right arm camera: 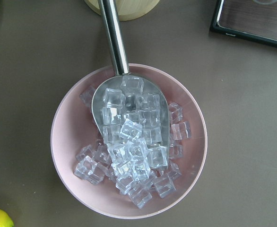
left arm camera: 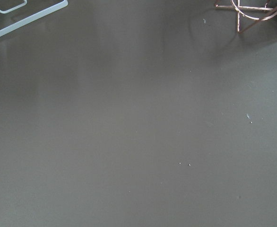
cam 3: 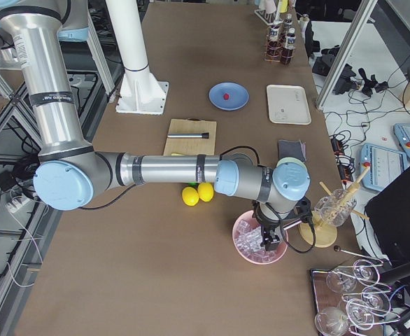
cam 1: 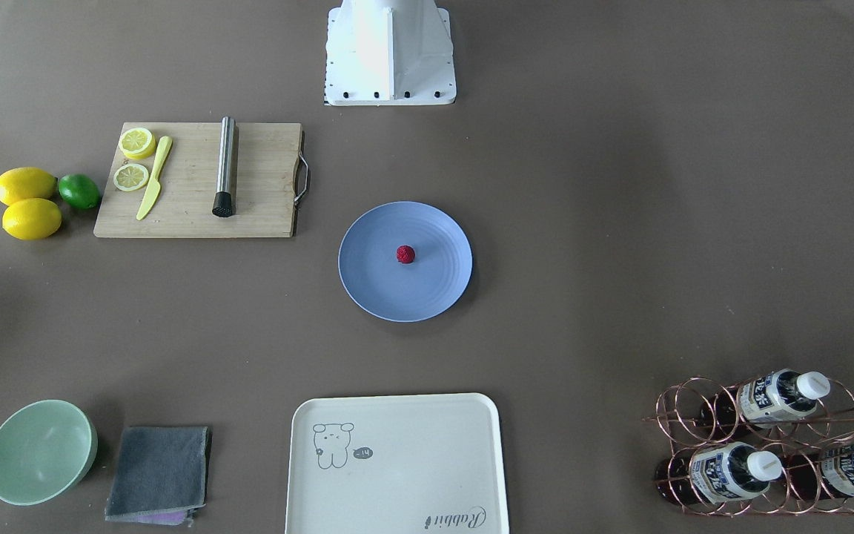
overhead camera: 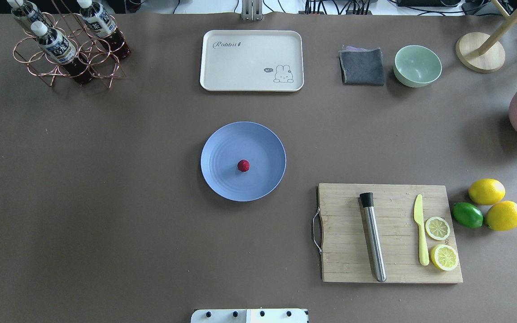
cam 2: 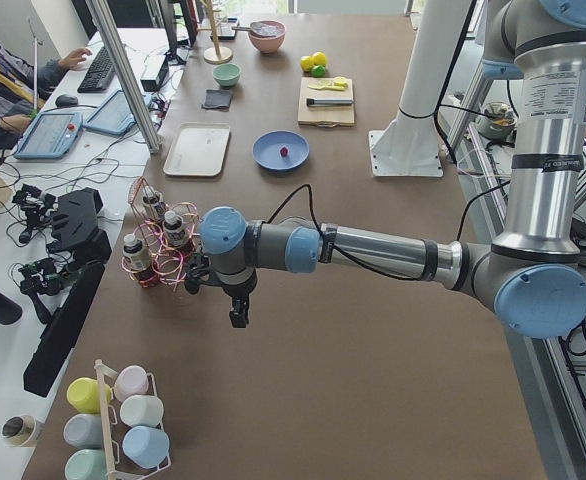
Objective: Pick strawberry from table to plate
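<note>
A small dark red strawberry point(cam 1: 405, 254) point(overhead camera: 243, 165) lies near the middle of the round periwinkle-blue plate point(cam 1: 368, 289) point(overhead camera: 222, 184), which sits at the centre of the grey-brown table point(cam 1: 620, 222). Neither gripper is near it. My left gripper point(cam 2: 238, 318) hangs over bare table beside the bottle rack, far from the plate. My right gripper point(cam 3: 269, 243) hangs over a pink bowl of ice at the other end of the table. Both grippers show only in the side views, so I cannot tell whether they are open or shut.
A wooden cutting board point(overhead camera: 391, 233) carries a steel muddler, a yellow knife and lemon slices, with two lemons point(overhead camera: 487, 191) and a lime beside it. A cream tray point(overhead camera: 251, 60), grey cloth, mint bowl point(overhead camera: 418, 66) and copper bottle rack point(overhead camera: 67, 49) line the far edge. The pink ice bowl point(right arm camera: 129, 142) holds a scoop.
</note>
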You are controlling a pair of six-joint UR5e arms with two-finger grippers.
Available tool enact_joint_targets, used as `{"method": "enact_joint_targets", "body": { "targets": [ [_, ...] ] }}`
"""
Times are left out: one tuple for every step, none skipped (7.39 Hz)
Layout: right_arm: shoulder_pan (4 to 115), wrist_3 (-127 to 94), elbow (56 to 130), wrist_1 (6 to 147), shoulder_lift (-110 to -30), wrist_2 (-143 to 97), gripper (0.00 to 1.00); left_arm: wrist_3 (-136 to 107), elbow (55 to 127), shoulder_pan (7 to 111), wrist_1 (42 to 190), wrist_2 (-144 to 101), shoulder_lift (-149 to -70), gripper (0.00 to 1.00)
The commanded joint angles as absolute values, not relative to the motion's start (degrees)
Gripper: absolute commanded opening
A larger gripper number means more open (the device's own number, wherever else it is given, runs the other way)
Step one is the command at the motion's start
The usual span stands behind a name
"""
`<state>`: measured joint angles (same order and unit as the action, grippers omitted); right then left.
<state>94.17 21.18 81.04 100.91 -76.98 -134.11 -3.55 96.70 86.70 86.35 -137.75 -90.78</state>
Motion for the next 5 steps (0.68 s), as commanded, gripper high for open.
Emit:
{"method": "enact_joint_targets", "body": {
  "targets": [
    [94.13,21.09,81.04,100.90,-76.99,-133.77,1.00,-1.94,97.03,87.71,85.96,-137.72,-89.30,0.97],
    [94.04,20.92,81.04,100.90,-76.82,-133.77,1.00,-1.67,97.38,88.67,86.31,-137.90,-87.64,0.97],
    [93.87,20.92,81.04,100.90,-76.82,-133.77,1.00,0.42,96.69,88.94,86.22,-137.20,-87.02,0.97],
    [93.87,20.92,81.04,100.90,-76.99,-133.77,1.00,1.40,96.59,88.95,85.26,-137.20,-86.75,0.97],
    [93.87,20.92,81.12,100.99,-77.08,-133.86,1.00,1.49,97.11,89.12,84.56,-137.20,-86.66,0.97]
  ]
}}
